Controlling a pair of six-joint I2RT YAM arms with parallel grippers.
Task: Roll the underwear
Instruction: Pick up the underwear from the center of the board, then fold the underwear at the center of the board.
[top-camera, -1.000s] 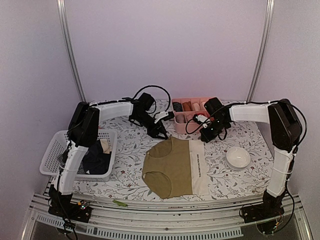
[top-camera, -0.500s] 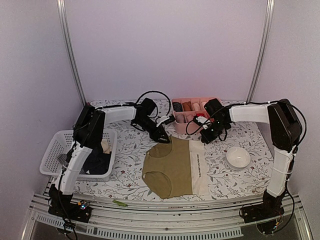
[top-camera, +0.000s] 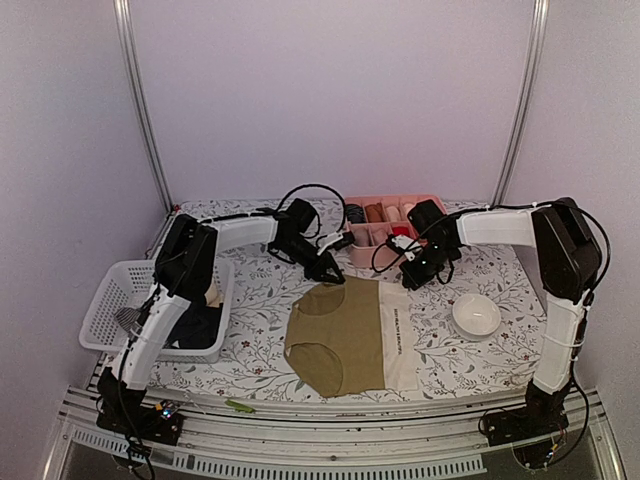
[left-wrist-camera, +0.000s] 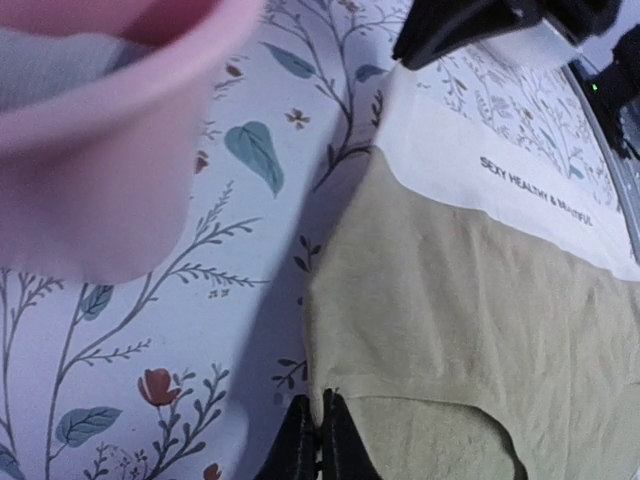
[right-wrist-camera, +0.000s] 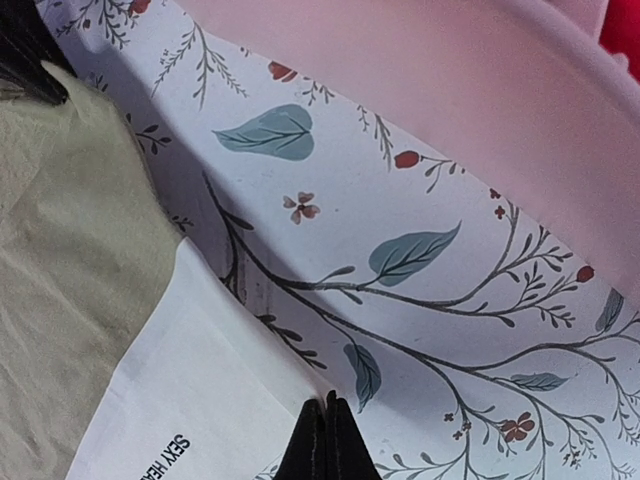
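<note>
Two sets of jaws, both mine, now sit at the far edge of the olive-tan cloth underwear (top-camera: 345, 335). It lies flat on the flowered tablecloth (top-camera: 450, 350), with its white printed waistband toward my right side. A second ago my left gripper (top-camera: 327, 272) hung spread just beyond the far left corner. Since then it has come down and nipped together on that corner's edge, the cloth running off to the right of the tips. My right gripper (top-camera: 407, 279) has not moved. Its jaws are pressed together at the waistband's far corner, and I cannot tell whether cloth sits between them. The garment lies as before. The pink divided plastic tray (top-camera: 358, 252) stands just beyond both pairs of tips.
</note>
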